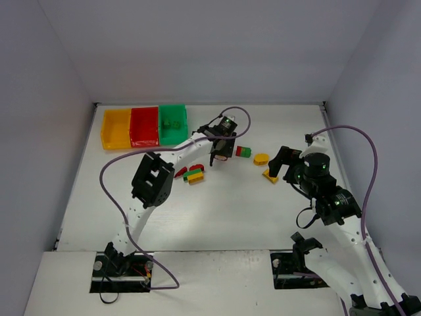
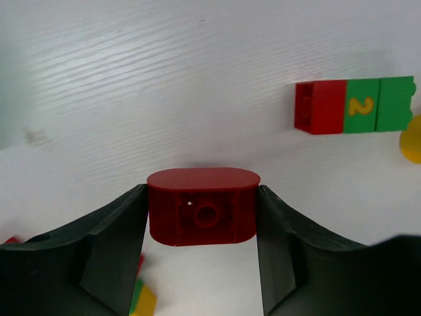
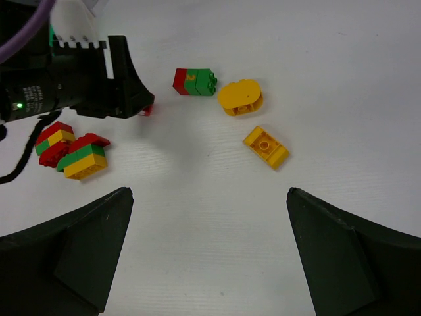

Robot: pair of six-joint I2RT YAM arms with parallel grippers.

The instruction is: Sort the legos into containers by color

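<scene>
Top view: the three containers stand joined in a row at the far left of the surface (image 1: 230, 217): yellow bin (image 1: 116, 112), red bin (image 1: 144, 110), green bin (image 1: 172, 107).

The left fingers (image 2: 112, 247) are closed part-way onto a red oval lego (image 2: 202, 207), one finger against each end. Whether this lego rests on the surface or is lifted, I cannot tell. It sits mid-surface, well apart from the bins.

The right fingers (image 3: 72, 253) are spread wide, holding nothing, above bare surface.

Loose legos:
- a red-and-green block marked "2" (image 2: 355, 105), just beyond the left fingers
- a yellow oval lego (image 3: 241, 97), just beside that block
- a yellow rectangular lego (image 3: 266, 146), near the oval
- a red-yellow-green clump (image 3: 72, 153), beside the left arm
</scene>
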